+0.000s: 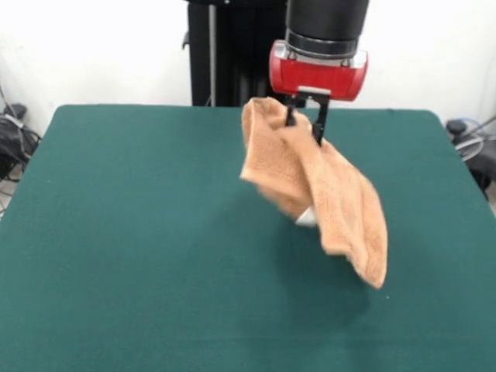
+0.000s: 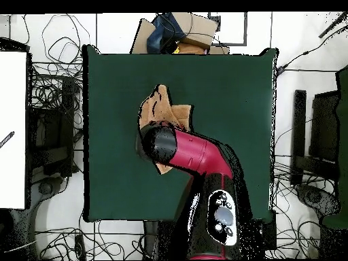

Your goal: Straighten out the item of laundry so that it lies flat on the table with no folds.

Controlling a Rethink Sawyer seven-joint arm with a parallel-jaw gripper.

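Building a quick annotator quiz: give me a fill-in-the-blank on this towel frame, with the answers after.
1. The gripper is shut on the ____.
2. The towel hangs in the air, bunched and folded, above the dark ____ table.
3. In the front view, the housing just above the gripper is ____ in colour.
4. In the overhead view, the arm hides the ____ of the towel.

Answers: towel; green; red; middle

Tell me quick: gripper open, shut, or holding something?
Gripper: shut on the towel, which hangs bunched and folded in the air above the table.
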